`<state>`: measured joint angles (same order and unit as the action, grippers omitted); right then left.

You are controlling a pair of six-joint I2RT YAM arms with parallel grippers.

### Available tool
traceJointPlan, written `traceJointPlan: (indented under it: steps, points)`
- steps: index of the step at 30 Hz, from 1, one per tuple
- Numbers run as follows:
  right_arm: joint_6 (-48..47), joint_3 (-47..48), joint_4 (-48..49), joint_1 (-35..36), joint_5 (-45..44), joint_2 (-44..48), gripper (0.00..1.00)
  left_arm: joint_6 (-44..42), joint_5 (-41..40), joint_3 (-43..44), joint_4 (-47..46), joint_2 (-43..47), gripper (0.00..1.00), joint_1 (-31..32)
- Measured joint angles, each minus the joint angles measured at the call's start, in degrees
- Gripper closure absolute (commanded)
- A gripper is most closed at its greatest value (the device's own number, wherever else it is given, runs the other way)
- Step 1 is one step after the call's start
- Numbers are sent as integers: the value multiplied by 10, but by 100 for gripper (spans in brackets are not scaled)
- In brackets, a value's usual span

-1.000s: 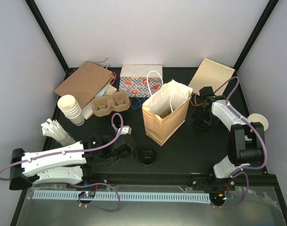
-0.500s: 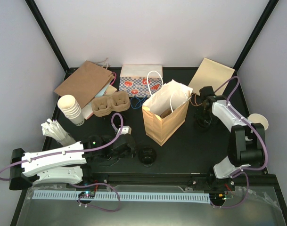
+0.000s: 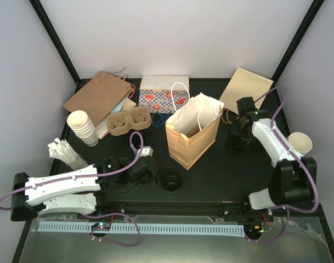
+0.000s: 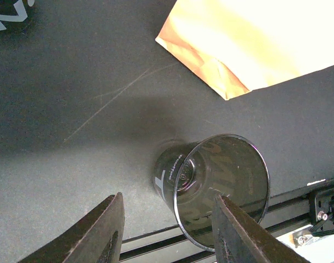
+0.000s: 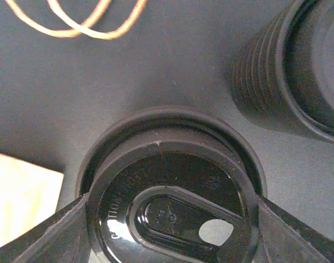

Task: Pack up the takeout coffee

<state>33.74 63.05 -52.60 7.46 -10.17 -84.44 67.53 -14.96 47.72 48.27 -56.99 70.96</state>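
Note:
One black takeout coffee cup [image 3: 171,181] stands upright and lidless near the table's front edge; it also shows in the left wrist view [image 4: 202,175]. My left gripper [image 3: 146,171] is open right beside it [image 4: 168,195], with its right fingertip [image 4: 232,230] at the cup's rim and the left finger out above the table. My right gripper [image 3: 237,135] is shut on a black sip lid [image 5: 169,211], which sits over a wider black ring. A ribbed black round thing [image 5: 287,82] stands next to it; I cannot tell whether it is the second cup. The cardboard tray [image 3: 128,121] lies at the back left.
An open brown paper bag [image 3: 193,136] stands in the middle. Stacked white paper cups [image 3: 82,127] and white stirrers [image 3: 65,152] are at the left. Flat bags [image 3: 98,96] [image 3: 246,87] and a patterned box [image 3: 164,97] lie at the back. A white cup [image 3: 300,142] sits at the right edge.
My right arm has swung its elbow outward to the right and its gripper has risen slightly. The left arm and the cup have not moved.

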Motion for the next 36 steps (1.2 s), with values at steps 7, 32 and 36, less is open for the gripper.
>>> traceJointPlan:
  steps: [7,32,36]
  points:
    - [-21,-10,-16,26,27,128,32,-1,0,0,0,0,52,0]
    - [143,-102,-129,502,22,313,32,-68,3,-43,-43,72,51,-31]
    - [159,-120,-110,566,12,315,32,-81,29,-67,-60,94,42,-50]
